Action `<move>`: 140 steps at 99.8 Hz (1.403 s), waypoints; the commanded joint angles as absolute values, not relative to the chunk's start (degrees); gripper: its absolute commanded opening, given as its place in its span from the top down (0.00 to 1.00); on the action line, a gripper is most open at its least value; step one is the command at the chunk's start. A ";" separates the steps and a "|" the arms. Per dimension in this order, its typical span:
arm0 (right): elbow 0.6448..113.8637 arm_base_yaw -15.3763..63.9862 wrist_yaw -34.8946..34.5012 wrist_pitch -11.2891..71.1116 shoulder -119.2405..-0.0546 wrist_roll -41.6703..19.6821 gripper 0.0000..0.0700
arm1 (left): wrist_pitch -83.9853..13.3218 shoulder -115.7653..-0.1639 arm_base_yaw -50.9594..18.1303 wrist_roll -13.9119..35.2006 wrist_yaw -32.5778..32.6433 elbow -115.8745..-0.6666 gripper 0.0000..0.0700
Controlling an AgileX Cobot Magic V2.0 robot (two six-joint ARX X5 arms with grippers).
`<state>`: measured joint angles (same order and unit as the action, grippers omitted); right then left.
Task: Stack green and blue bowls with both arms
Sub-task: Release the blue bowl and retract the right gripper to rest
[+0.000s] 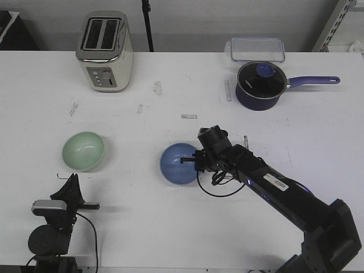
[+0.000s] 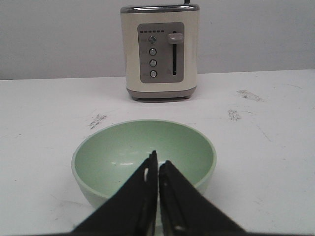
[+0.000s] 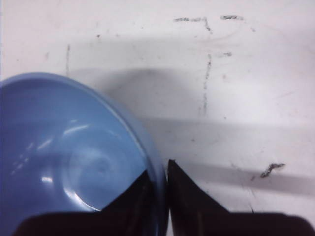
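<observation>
The blue bowl (image 1: pixel 178 164) sits upright around the middle of the white tabletop (image 1: pixel 170 227), a bit toward its near edge. The right tool (image 1: pixel 196 160) pinches the bowl's rim, one finger (image 3: pixel 129 196) inside and the other outside the wall. The green bowl (image 1: pixel 83 151) rests upright toward the left edge, well apart from the blue one. The left tool (image 2: pixel 158 167) is low, just short of the green bowl's near rim, its fingers pressed together on nothing. A toaster (image 1: pixel 105 51) stands near the far edge.
</observation>
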<state>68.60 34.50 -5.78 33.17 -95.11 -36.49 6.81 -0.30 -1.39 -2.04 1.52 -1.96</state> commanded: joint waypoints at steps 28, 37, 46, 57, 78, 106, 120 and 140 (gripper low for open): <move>69.23 34.89 -3.99 32.56 -94.35 -37.17 0.53 | 7.57 -0.19 -1.37 -2.13 1.50 -0.69 1.00; 69.23 34.76 -2.04 32.51 -92.31 -35.44 0.53 | 7.57 -0.19 -1.37 -2.15 1.48 -0.71 1.00; 69.23 34.46 -1.04 32.29 -89.91 -31.73 0.53 | 7.57 -0.19 -1.37 -2.13 1.48 -0.69 1.00; 69.17 33.45 -1.04 31.24 -87.31 -26.26 0.53 | 7.57 -0.19 -1.37 -2.13 1.48 -0.71 1.00; 63.75 29.80 -1.06 19.49 -80.29 -11.84 0.54 | 7.57 -0.19 -1.37 -2.13 1.50 -0.71 1.00; 48.58 20.97 -1.54 -0.38 -65.60 2.79 0.87 | 7.57 -0.19 -1.37 -2.13 1.48 -0.71 1.00; 42.65 14.74 -1.54 -1.08 -58.08 2.85 0.98 | 7.57 -0.19 -1.37 -2.13 1.48 -0.69 1.00; 34.28 4.89 -1.58 -1.30 -46.81 2.79 0.98 | 7.57 -0.19 -1.37 -2.15 1.50 -0.69 1.00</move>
